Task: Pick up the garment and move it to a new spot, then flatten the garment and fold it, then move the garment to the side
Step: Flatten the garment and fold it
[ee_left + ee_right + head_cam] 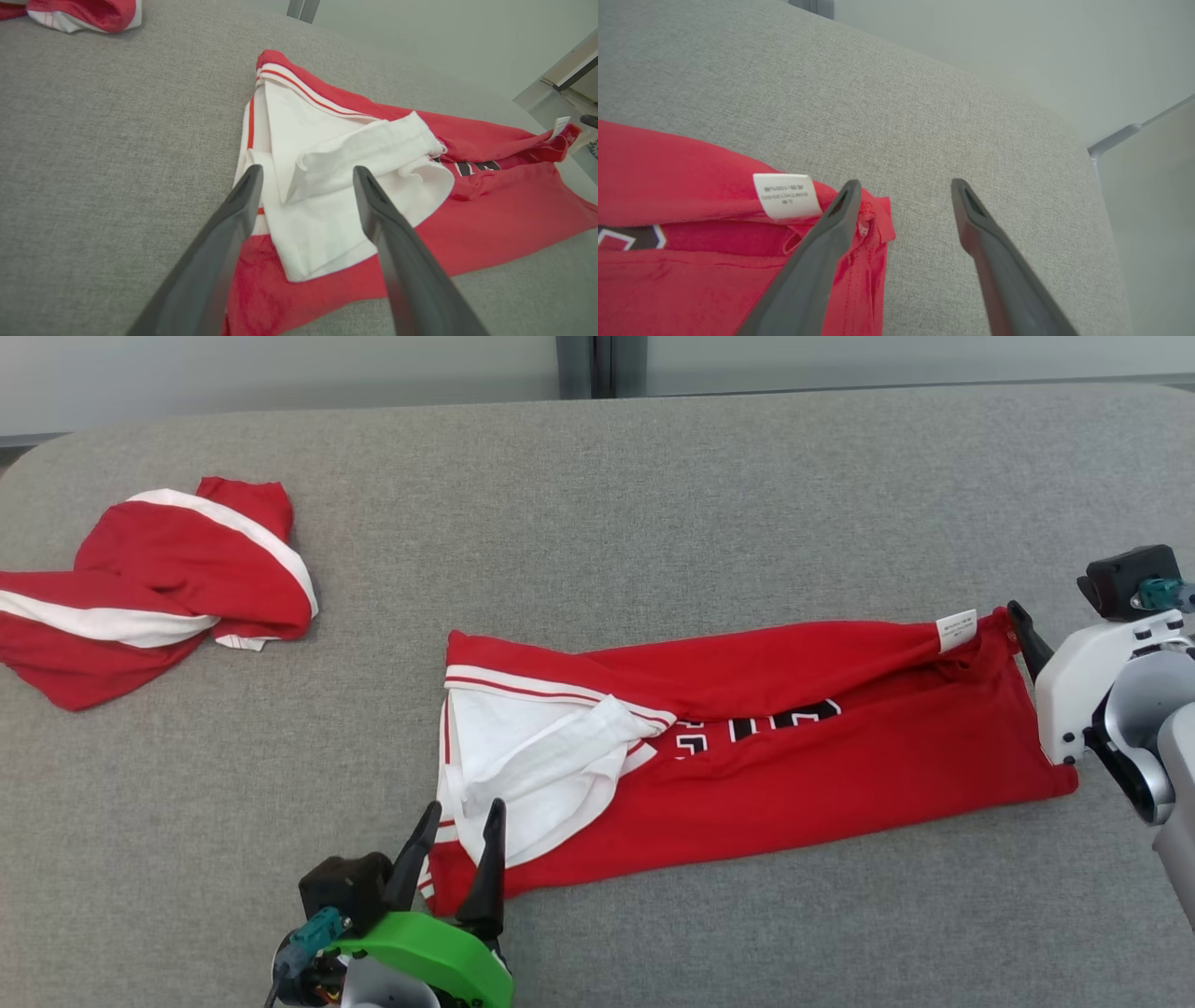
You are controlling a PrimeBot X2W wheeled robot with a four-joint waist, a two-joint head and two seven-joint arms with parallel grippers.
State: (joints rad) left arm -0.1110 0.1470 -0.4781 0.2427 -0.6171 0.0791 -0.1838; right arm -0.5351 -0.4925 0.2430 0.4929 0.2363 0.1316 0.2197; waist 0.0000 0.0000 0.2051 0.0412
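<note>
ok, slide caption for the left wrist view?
Open left gripper poised over the white end of the red garment lying on the grey fabric surface.

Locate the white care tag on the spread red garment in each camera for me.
Head view: the care tag sits right of centre, at the red garment's upper right corner.
Left wrist view: far right edge, above mid-height, at the garment's far end.
Right wrist view: left of centre, slightly below mid-height.
Shared landmark: the garment's black lettering.

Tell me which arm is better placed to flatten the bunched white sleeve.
Left. The left pincer, open, is poised over the white sleeve; the right pincer sits at the opposite, tagged end of the garment.
</note>
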